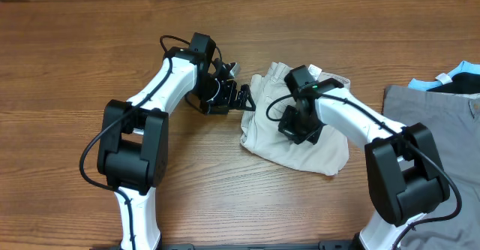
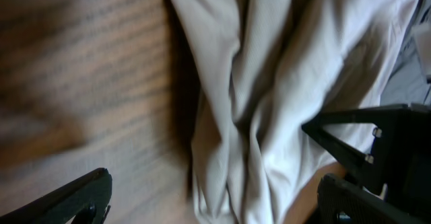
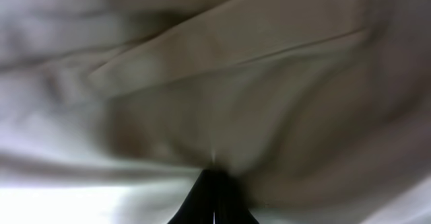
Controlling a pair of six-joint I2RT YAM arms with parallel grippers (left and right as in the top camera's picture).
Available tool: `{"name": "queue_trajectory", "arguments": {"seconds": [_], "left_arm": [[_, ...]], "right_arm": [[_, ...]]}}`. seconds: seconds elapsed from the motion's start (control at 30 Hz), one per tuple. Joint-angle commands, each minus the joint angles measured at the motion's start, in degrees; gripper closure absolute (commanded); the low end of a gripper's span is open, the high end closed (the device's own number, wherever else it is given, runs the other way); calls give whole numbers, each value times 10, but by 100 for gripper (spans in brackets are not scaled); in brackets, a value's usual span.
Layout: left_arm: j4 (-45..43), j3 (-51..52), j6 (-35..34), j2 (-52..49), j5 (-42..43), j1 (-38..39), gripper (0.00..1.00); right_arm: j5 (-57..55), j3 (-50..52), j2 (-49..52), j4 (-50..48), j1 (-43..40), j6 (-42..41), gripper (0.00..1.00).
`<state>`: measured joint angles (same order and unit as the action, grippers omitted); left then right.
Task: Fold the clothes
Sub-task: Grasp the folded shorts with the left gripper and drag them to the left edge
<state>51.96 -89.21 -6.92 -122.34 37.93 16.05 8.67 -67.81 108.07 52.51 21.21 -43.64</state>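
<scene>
grey garment (image 1: 436,103), wooden table (image 1: 75,70)

Wood-grain table (image 1: 60,70) fills view; grey garment (image 1: 439,107) at right edge; even light.

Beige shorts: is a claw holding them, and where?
Right claw seems to pinch a fold near the middle of the crumpled beige cotton shorts; left claw is open.

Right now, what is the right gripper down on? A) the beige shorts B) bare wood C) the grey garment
A: overhead, the right gripper sits on the beige shorts, and its wrist view is filled with beige cloth; the grey garment lies off to the side.
</scene>
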Motion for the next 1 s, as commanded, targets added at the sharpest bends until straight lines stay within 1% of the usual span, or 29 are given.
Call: {"name": "queue_trajectory", "arguments": {"seconds": [0.0,0.07,0.13,0.23,0.27,0.53,0.63,0.77,0.8,0.83,0.87,0.9,0.93,0.97], "left_arm": [[-17,1,-27,-19,9,3,0],[-29,1,-30,-28,12,5,0],[-35,1,-35,-39,23,10,0],[-56,1,-35,-55,75,20,0],[-64,1,-46,-59,79,25,0],[-115,1,-107,-105,78,73,0],[-124,1,-118,-120,77,90,2],[-136,1,-127,-130,77,104,18],[-140,1,-126,-132,77,106,24],[-142,1,-126,-132,77,106,33],[-144,1,-126,-132,75,106,46],[-145,1,-125,-132,75,106,51],[-146,1,-123,-132,75,106,60],[-145,1,-117,-132,76,104,66]], "right_arm": [[-8,4,33,9,-35,-14,96],[-4,4,51,3,-50,-4,96],[23,4,67,-7,-59,24,96],[44,4,84,-10,-61,36,96],[44,4,87,-12,-61,35,96],[45,4,87,-14,-61,36,96],[45,4,87,-13,-61,36,96],[45,4,87,-14,-61,36,96],[45,4,87,-14,-61,36,96],[45,4,87,-14,-61,36,96],[45,4,87,-14,-61,36,96],[45,4,87,-14,-61,36,96],[45,4,87,-14,-61,36,96],[46,3,86,-10,-61,36,96]]}}
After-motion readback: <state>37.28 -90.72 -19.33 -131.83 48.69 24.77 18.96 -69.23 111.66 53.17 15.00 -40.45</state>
